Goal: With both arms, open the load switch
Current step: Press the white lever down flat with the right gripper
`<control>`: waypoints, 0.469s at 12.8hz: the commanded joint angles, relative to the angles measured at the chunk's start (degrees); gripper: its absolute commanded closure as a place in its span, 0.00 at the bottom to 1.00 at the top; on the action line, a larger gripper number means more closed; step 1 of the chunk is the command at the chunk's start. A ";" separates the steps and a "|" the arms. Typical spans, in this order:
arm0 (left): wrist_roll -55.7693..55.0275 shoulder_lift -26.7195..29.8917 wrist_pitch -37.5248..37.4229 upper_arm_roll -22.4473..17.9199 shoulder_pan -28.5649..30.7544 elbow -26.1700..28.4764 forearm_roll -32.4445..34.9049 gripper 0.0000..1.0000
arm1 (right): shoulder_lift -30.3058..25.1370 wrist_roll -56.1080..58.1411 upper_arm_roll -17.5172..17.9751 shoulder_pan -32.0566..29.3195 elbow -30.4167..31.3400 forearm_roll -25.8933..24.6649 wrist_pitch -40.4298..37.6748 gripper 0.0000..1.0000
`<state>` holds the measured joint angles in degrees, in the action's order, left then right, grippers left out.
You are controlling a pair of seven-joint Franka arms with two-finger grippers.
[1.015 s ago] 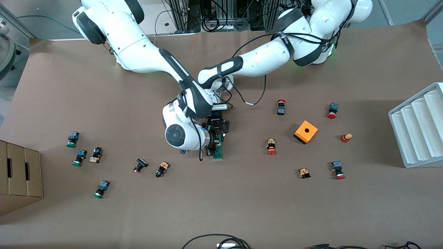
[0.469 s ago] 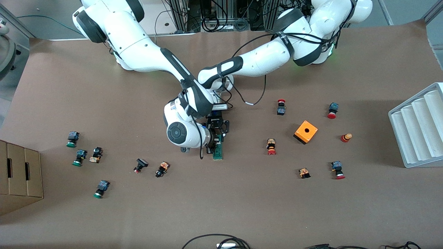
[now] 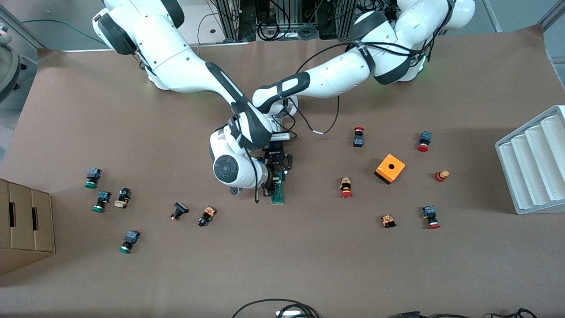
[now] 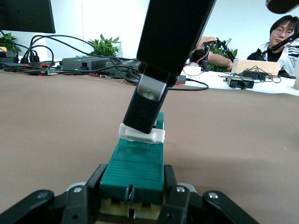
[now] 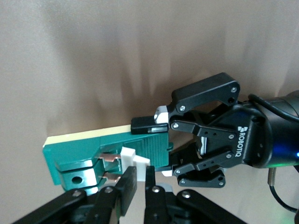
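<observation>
Load switch (image 3: 278,192) lies on the bench (image 3: 282,265) about mid-bench, between the scattered green-capped buttons (image 3: 102,199) toward the right arm's end and the orange box (image 3: 390,168) toward the left arm's end.

Both arms are on it. Left pincer (image 5: 163,142) is clamped shut across the green body at the end nearer the bases; left wrist view shows the block's end wedged between its fingers (image 4: 81,205). Right pincer (image 5: 139,175) is pinched shut on the small white lever (image 5: 134,158) partway along the body; in the left wrist view its dark fingertips sit right on that white piece (image 4: 142,134).

Progress, as I judge it: reach + grasp for both arms look done, the opening itself not. White lever appears seated low against the body w/ copper contacts (image 5: 108,167) beside it. Left to do: flip or pull the lever while the left arm braces the block.

Hard to see: in front view the right arm's wrist covers most of the switch, only the near end shows. Can't tell how far the lever has moved, if at all. Right pincer's fingers are cut off at its own view's edge.
</observation>
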<state>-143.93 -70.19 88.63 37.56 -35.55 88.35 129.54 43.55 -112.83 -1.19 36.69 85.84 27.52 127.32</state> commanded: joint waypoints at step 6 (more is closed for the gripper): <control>-0.39 -1.35 1.11 -0.12 -0.66 -0.99 -0.51 0.46 | -2.59 -0.03 0.05 -1.18 1.09 -1.85 0.22 0.73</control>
<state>-143.93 -70.19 88.63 37.56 -35.55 88.35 129.53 43.24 -112.81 -1.41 36.42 85.82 27.11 127.51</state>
